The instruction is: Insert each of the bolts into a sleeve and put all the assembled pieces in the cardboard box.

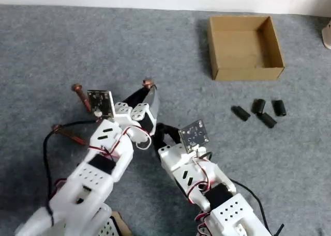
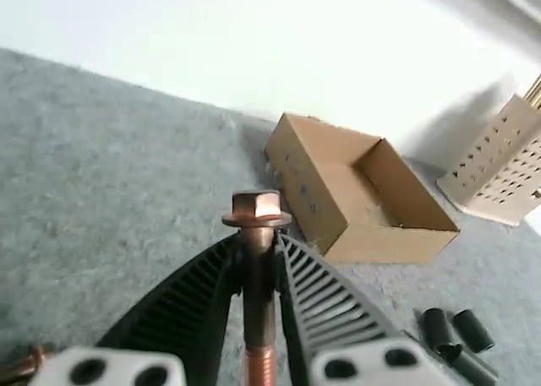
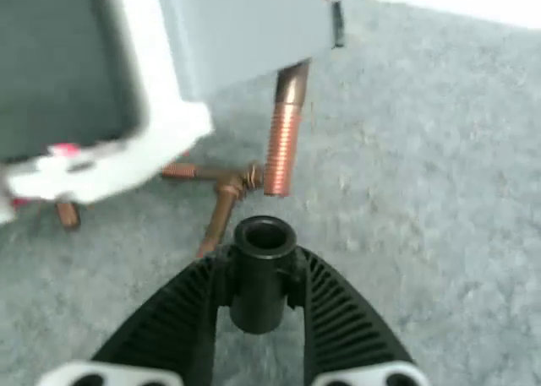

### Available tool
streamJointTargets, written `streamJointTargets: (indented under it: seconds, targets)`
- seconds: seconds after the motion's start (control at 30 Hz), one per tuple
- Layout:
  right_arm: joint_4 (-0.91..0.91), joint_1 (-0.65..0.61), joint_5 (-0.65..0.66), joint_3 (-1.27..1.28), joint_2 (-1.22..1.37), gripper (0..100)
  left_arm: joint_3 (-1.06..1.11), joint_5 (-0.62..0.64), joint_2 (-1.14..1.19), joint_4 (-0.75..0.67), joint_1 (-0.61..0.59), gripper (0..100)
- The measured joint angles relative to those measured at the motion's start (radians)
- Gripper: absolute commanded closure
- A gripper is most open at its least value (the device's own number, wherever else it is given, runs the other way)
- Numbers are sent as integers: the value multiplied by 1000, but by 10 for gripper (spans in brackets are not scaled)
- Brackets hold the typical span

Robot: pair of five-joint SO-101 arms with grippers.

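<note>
The grey counter (image 1: 51,45) carries the box (image 1: 245,47) at the far right, empty as far as its inside shows. The left pincer (image 2: 258,244) is clamped on a bolt (image 2: 256,213) just under the head, with the threaded end pointing toward the right pincer (image 3: 262,258). That one is clamped on a sleeve (image 3: 262,272), its bore open to the bolt. The bolt tip sits apart from the bore and off its line. Pushed on like this, I judge it would catch the rim and tilt the sleeve or knock it out of the grip. Four spare sleeves (image 1: 258,106) lie to the right. Spare bolts (image 1: 80,95) lie to the left, partly behind the left arm, so their count is unclear. From above, the arms hide the gap between tip and bore.
</note>
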Motion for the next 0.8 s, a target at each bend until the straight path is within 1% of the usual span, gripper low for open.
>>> streamJointTargets:
  seconds: [0.13, 0.3, 0.47, 0.8]
  targets:
    - [-63, 0, 14, 0, 0, 994, 0, 0, -143, 83, 9, 995]
    - [-92, -26, 55, 0, 0, 994, 0, 0, -244, 118, 6, 995]
    - [-94, -44, 60, 0, 0, 994, 0, 0, -264, 178, 32, 995]
    - [-94, -48, 60, 0, 0, 994, 2, 0, -269, 184, 35, 995]
